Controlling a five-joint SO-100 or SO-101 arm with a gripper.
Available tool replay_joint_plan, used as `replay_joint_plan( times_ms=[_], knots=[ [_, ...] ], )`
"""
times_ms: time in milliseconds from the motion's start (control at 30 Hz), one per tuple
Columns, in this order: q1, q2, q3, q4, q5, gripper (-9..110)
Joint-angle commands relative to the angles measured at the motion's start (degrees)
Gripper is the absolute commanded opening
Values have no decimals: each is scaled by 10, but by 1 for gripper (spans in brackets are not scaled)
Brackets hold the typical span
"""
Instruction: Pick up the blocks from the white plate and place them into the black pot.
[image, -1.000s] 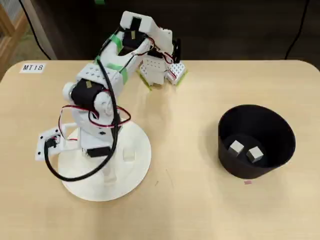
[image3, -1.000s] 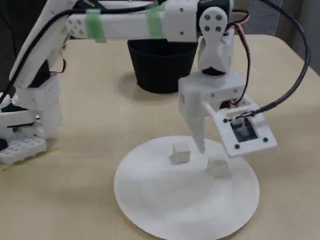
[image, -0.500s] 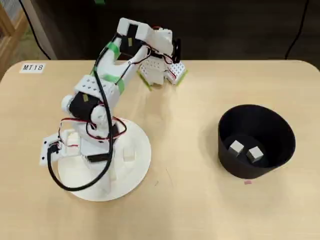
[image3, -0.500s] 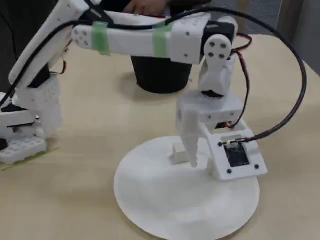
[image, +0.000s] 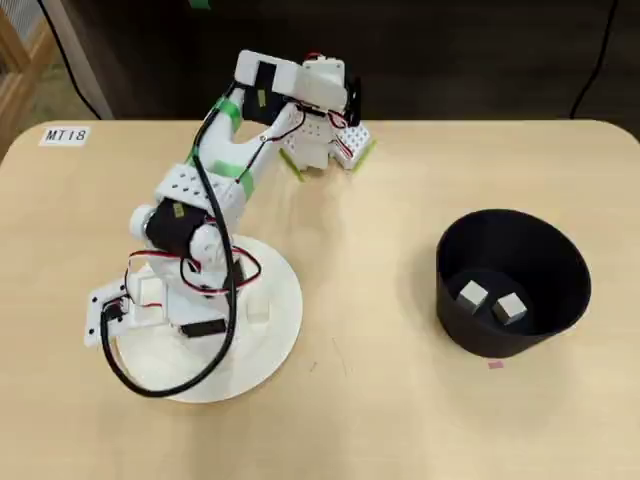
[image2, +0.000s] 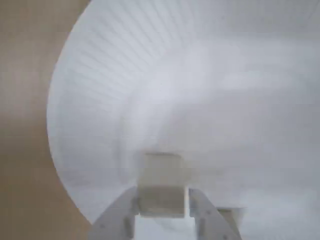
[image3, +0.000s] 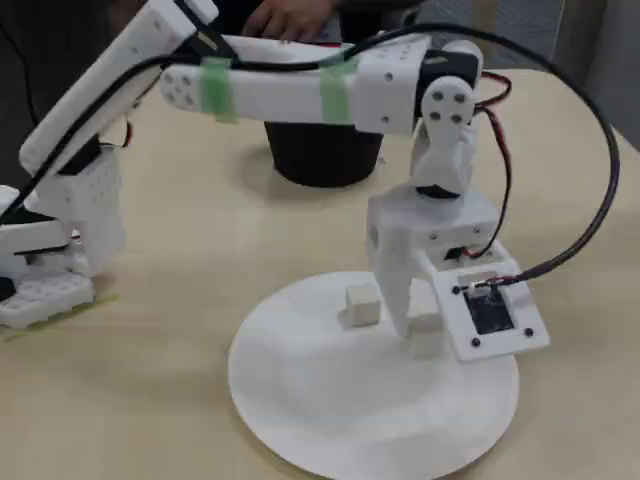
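End effector apparently gripping block, white plate, blurry

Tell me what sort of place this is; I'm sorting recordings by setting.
Probably a lab or classroom robot bench, not a home: a small arm clamped to a pale wooden table bearing a label "MT18", with test props only, a plate, pot and blocks.

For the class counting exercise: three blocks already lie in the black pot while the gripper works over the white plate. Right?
Not quite: the overhead view shows two blocks in the black pot, not three. The gripper is indeed over the white plate.
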Motion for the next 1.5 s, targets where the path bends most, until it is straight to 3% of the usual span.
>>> replay_joint_plan(
  times_ms=[0, 333, 767, 1000, 1167, 1333, 1467],
  knots=[
    [-4, -6, -39, 4, 13, 0],
    [11, -1, -62, 4, 22, -2],
    [-9, 296, -48, 5, 73, -2],
    [-192, 526, 108, -29, 129, -2],
    [-378, 731, 466, -260, 182, -2],
    [-477, 752, 635, -395, 163, -2],
    [-530, 701, 680, -469, 125, -2]
  ],
)
